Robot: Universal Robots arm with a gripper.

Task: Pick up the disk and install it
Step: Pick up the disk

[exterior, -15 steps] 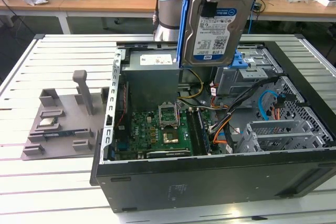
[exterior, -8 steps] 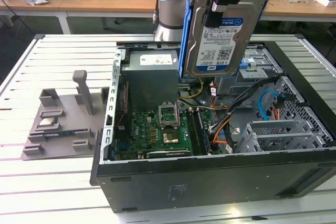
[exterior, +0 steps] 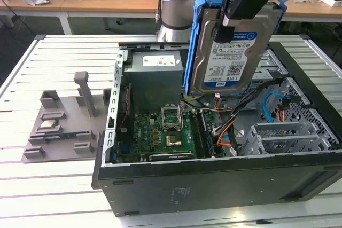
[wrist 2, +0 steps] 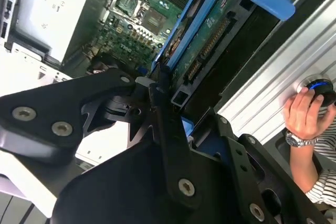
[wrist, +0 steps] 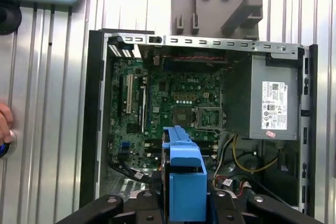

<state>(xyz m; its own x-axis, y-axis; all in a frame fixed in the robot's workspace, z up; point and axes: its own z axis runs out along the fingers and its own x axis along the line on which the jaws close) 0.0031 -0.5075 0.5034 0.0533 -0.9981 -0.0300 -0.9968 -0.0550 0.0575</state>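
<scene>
Exterior view: tool (exterior: 231, 22) tight on the disk (exterior: 227, 62), roughly upright above the open computer case (exterior: 214, 185) (tool's top cut off)

The claw (exterior: 231, 22) grips the disk (exterior: 227, 52) by its upper edge and holds it upright, label facing the camera, above the open computer case (exterior: 214, 185). Below lie the motherboard (exterior: 160, 132) and grey power supply (exterior: 155, 70). On the slatted desk (exterior: 53, 196), at the exterior view's left, sits a grey moulded stand (exterior: 64, 121) (apart from the case).
</scene>
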